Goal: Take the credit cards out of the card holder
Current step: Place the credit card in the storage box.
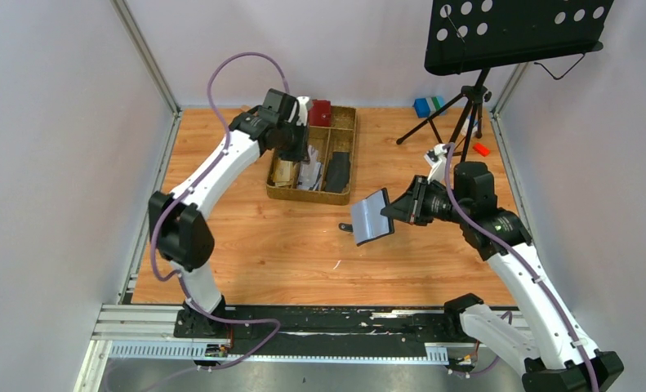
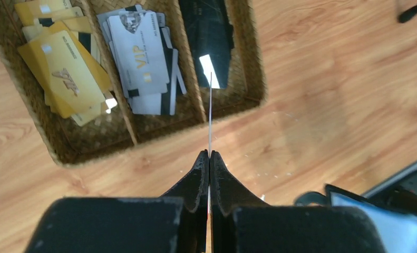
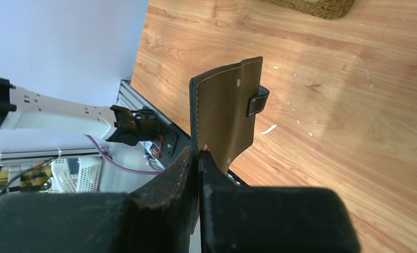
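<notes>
From above: holding the card holder [image 1: 371, 216] clear of the bench [image 1: 246, 261] in the right fingers [image 1: 399, 208], grey-blue pages turned toward the near side, well apart from the woven tray [image 1: 306, 194] at the far side. Hovering over that tray with the left fingers [image 1: 296, 153]; no telling their grip from here.

From the left wrist: pinching one credit card [image 2: 210, 113] between fully closed left fingers [image 2: 210, 154]. Seen edge-on as a thin line, hanging above the divider [image 2: 191, 68] between the whitish cards [image 2: 140, 58] in the middle compartment and the black flat piece [image 2: 209, 31] in the right one. Gold cards [image 2: 64, 68] in the left compartment.

Most likely the drop-off step. To do it well: shift toward the whitish stack to clear the divider, lower close to the stack, then open wide and lift straight up. Otherwise, some risk of landing on the divider or beside the black piece.

From the right wrist: clamping a lower corner of the card holder [image 3: 224, 113] with almost closed right fingers [image 3: 199, 154]. Cover upright above the bench, closure tab [image 3: 258, 103] sticking off one edge. Keep this grip steady for the next pull. Impossible to tell whether more cards sit inside.
</notes>
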Tool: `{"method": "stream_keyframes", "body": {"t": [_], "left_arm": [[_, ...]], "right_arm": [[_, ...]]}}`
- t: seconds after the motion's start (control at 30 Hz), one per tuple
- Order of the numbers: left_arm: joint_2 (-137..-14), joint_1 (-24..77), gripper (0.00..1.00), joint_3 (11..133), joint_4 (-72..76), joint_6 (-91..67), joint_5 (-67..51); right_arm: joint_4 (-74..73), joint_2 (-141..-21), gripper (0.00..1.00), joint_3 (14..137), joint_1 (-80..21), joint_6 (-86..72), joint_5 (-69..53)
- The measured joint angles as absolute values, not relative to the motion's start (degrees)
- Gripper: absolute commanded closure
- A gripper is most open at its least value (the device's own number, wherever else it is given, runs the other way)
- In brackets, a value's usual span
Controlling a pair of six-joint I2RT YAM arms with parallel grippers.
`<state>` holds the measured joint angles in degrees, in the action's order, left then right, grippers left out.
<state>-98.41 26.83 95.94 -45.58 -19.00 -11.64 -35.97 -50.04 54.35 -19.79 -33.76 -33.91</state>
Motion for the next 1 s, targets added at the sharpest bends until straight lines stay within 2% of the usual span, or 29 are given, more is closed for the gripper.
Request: {"method": "stream_keyframes", "body": {"t": [0.43, 0.63, 0.7, 0.8, 1.0], "left_arm": [[-122.72, 26.17, 1.0, 117.32, -52.95, -12.58, -8.1], [-128.81, 24.91, 1.0, 120.14, -53.63, -12.8, -8.99], [-130.1, 24.23, 0.94, 120.03, -53.91, -12.95, -9.06], [-130.65, 23.4, 0.81, 118.89, -53.76, -12.95, -9.52], [-130.69, 22.61, 0.56, 117.62, -53.84, -12.99, -10.26]], "right_arm": [[-43.27, -52.03, 1.0, 57.58, -19.79, -26.96, -28.47], [-43.97, -53.63, 1.0, 57.98, -19.68, -26.11, -26.83], [-43.9, -54.06, 1.0, 57.98, -19.68, -26.06, -26.83], [-43.44, -54.61, 1.0, 57.91, -19.68, -26.22, -27.66], [-34.85, -57.32, 1.0, 53.32, -19.57, -28.47, -36.03]]}}
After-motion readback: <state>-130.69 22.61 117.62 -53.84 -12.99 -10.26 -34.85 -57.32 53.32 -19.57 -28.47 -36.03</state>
